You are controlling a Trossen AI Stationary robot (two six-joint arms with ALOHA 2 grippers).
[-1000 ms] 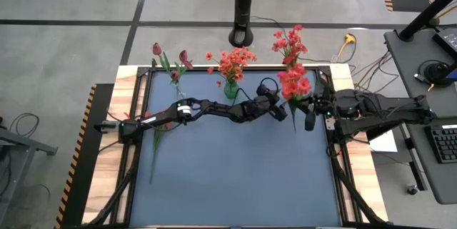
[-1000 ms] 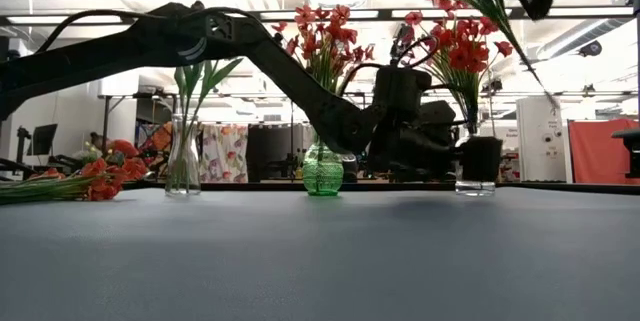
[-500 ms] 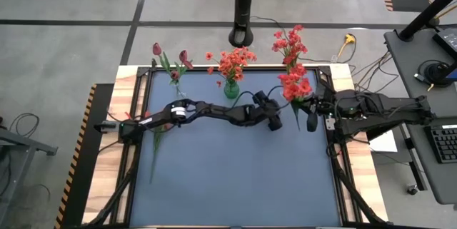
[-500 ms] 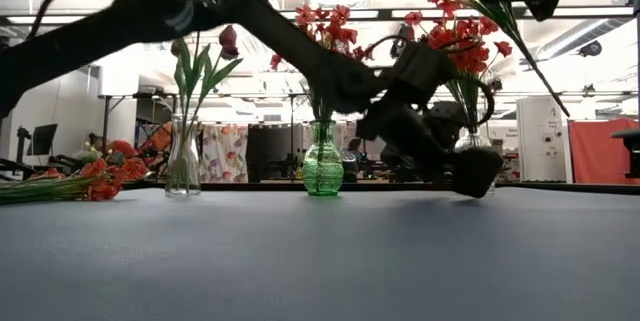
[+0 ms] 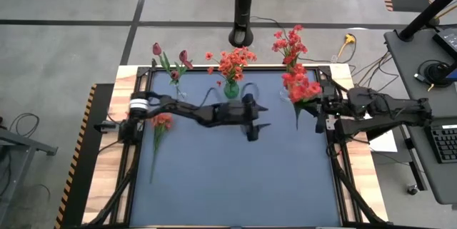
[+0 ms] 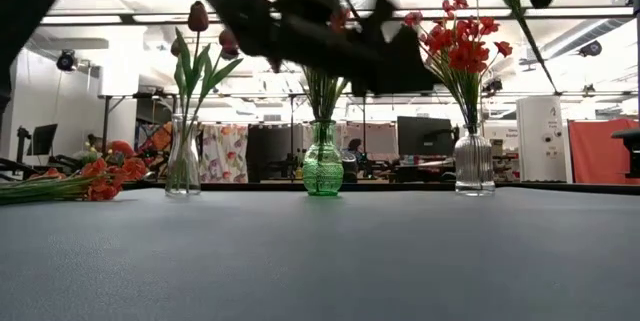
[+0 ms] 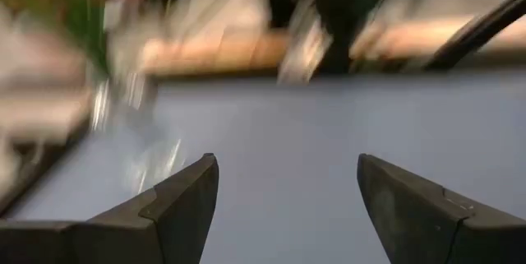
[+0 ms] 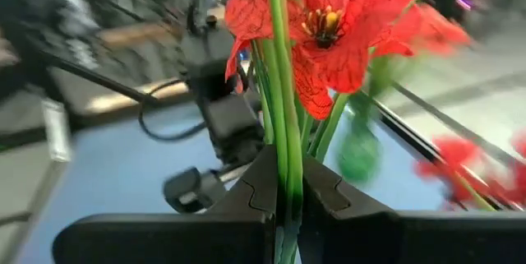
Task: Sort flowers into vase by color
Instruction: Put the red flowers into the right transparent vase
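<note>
We have the right pincer [image 8: 283,202] pressed together on a bunch of green stems, and the red flowers [image 5: 305,90] it carries hang in the air near the right edge of the blue tabletop [image 5: 235,179]. In the right wrist view a wide red bloom [image 8: 333,30] sits just past our fingertips, stems running straight between them. In the low view that bunch is lifted high, its stems slanting down toward the clear ribbed vase [image 6: 474,164] without entering it.

That clear vase stands at the back right and holds tall red blooms [image 6: 455,41] of its own. The green vase [image 6: 322,166] stands at the back middle with a cluster of orange-red flowers [image 5: 230,63]. At the back left we see a slim clear vase [image 6: 182,161] holding dark maroon tulip buds [image 6: 199,17] with broad green leaves.

The left pincer [image 5: 253,120] hovers over the tabletop in front of the green vase, fingers [image 7: 177,206] spread wide with nothing between them, only blue surface showing in the gap.

On the left edge of the tabletop more orange-red flowers [image 5: 161,120] lie flat, long stems trailing toward the front.
</note>
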